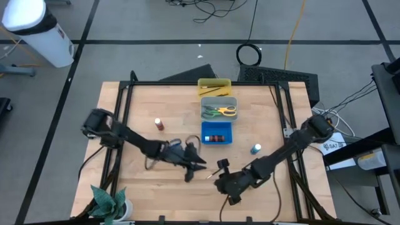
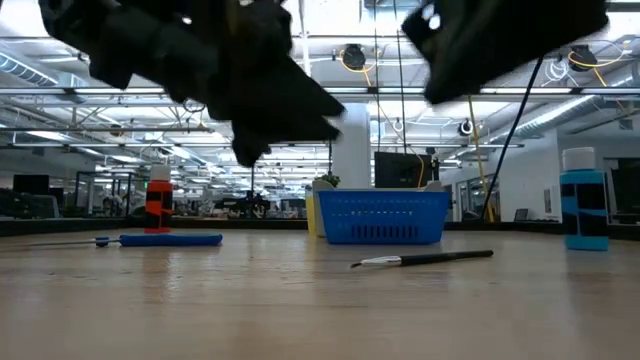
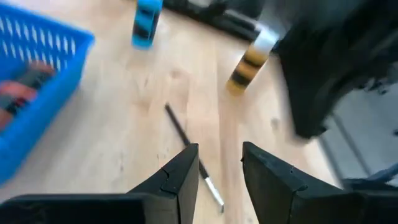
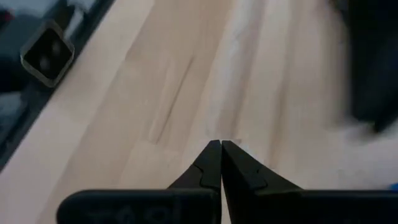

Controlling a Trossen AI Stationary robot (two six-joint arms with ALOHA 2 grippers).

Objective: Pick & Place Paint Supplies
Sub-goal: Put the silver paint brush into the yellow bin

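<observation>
The left gripper [image 3: 217, 165] hangs over the wooden table [image 1: 137, 119]. Its two fingers are a little apart and hold nothing. A thin dark brush [image 3: 186, 146] lies flat on the wood right under and just ahead of it. Farther ahead stands a blue paint bottle [image 3: 147, 22]. Off to one side is the blue tray [image 3: 37, 93] with small bottles inside.

The right gripper [image 4: 221, 163] is near the left one, at the front of the table. Its fingers are squeezed tight together with nothing between them, and only bare wood shows below it.

Behind the left gripper a red paint bottle [image 1: 159, 124] stands alone. Past the blue tray come the grey tray [image 1: 219, 104] with scissors [image 1: 220, 111] in it, then the yellow tray [image 1: 214, 82].

The room behind is big, with long ceiling lights [image 2: 130, 100] and a white pillar [image 2: 352, 150].
</observation>
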